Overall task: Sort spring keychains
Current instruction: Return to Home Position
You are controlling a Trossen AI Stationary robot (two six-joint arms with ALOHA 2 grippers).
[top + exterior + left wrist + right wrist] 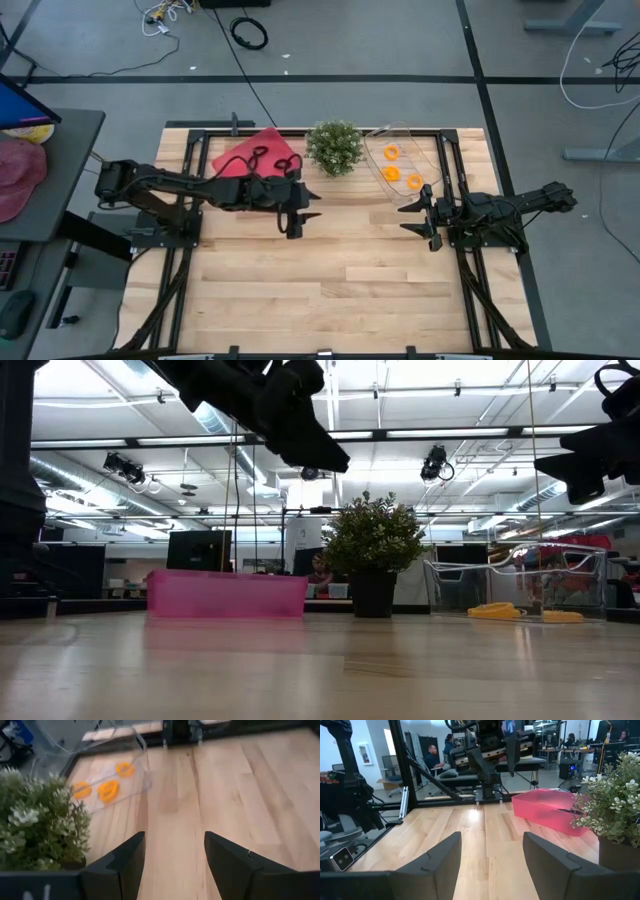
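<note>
Three orange spring keychains [392,173] lie in the clear tray [425,150] at the table's far right, and show in the left wrist view as orange rings [108,790]. Black spring keychains [258,155] lie in the pink tray [235,160] at the far left. My left gripper [300,215] hangs open above the table, near the pink tray and in front of the potted plant [334,147]. My right gripper [418,215] is also open, raised just near of the clear tray. Neither gripper holds anything.
The potted plant [372,550] stands between the pink tray [225,595] and the clear tray [520,585] at the far edge. Bare wooden tabletop [330,280] stretches toward the near edge. Black frame rails run along the table's sides. People sit in the room beyond.
</note>
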